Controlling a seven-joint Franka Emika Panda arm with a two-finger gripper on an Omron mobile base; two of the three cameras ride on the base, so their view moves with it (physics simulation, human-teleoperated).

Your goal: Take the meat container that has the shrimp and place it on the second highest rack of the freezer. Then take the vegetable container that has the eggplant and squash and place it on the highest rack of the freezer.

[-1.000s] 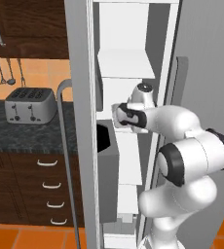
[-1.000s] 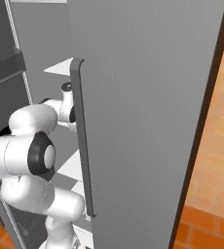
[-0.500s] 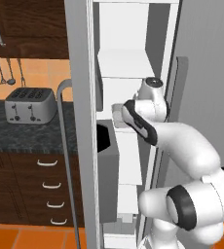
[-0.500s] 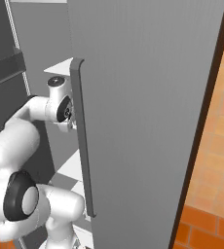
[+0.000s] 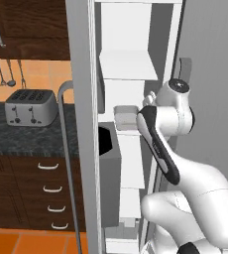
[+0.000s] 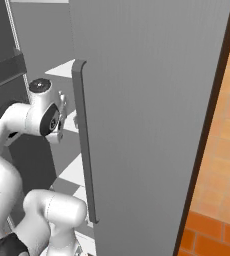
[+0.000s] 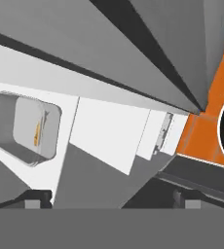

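My arm has drawn back out of the open freezer (image 5: 81,74), wrist level with the second highest rack (image 5: 128,130). The meat container (image 5: 126,115) sits on that rack in the left base view, a pale grey tray, flat, upright, just left of my wrist and clear of it.

From the hand view the same container (image 7: 28,127) lies on a white shelf at the left, rounded corners, with the shrimp (image 7: 37,133) inside as one thin orange sliver near the tray's middle. My tool (image 7: 111,198) is released: the two dark finger tips (image 7: 36,198) stand wide apart at the bottom edge, nothing between them, container well off to the side of them.

The highest rack (image 5: 126,67) is the white shelf above, bare where it shows. Lower white shelves step down below the container.

Left base view: the freezer's curved grey door handle (image 5: 66,163) runs down the front edge of the left panel. Beyond it a silver toaster (image 5: 30,106) stands on a dark speckled worktop (image 5: 17,141), utensils (image 5: 2,72) hang on the orange wall above, dark wood drawers (image 5: 31,193) with white pulls below.

Right base view: the grey freezer door (image 6: 152,125) covers most of the frame, its long handle (image 6: 84,145) just right of my wrist; orange tile floor (image 6: 222,165) at the right.
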